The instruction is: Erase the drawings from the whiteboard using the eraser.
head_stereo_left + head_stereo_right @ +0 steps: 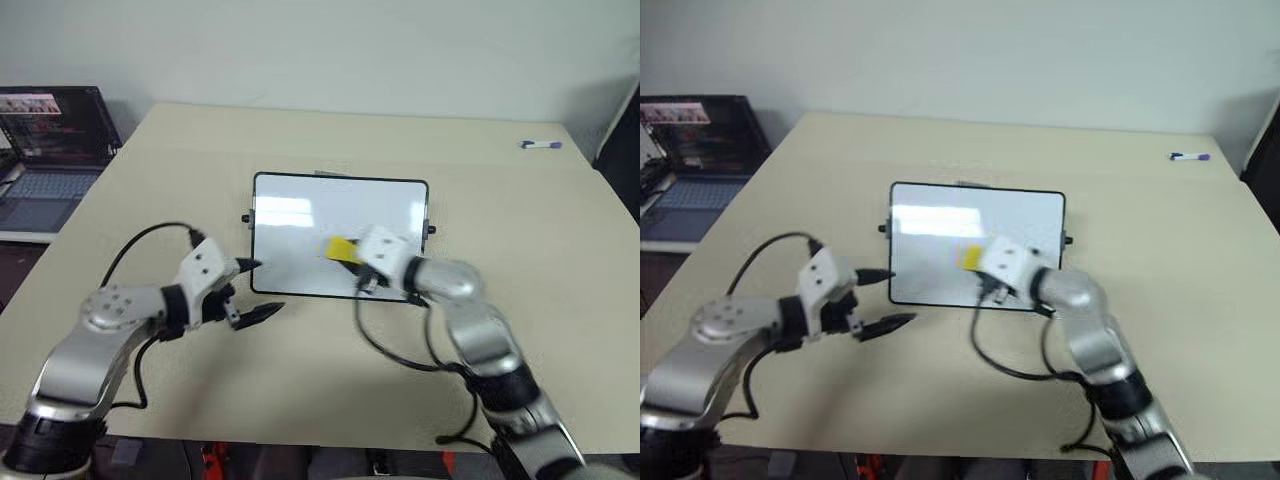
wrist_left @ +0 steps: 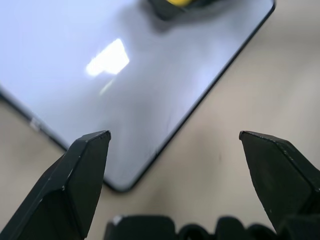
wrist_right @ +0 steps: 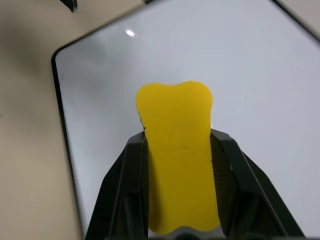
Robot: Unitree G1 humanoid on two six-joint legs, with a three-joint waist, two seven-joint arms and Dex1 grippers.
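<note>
on a beige table [image 1: 560, 250] lies a whiteboard [image 1: 300, 225], its face looking wiped clean, where the right gripper [image 3: 177, 145] squeezes a yellow eraser [image 3: 177, 155] to rub its middle, while the left gripper [image 2: 175, 150] waits open by its lower left corner, perhaps to steady it.

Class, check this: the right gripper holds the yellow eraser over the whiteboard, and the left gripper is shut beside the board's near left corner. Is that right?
One detail is wrong: the left gripper is open, not shut. The left wrist view shows its fingers spread wide apart. The rest holds: the right gripper grips the yellow eraser over the whiteboard.
</note>
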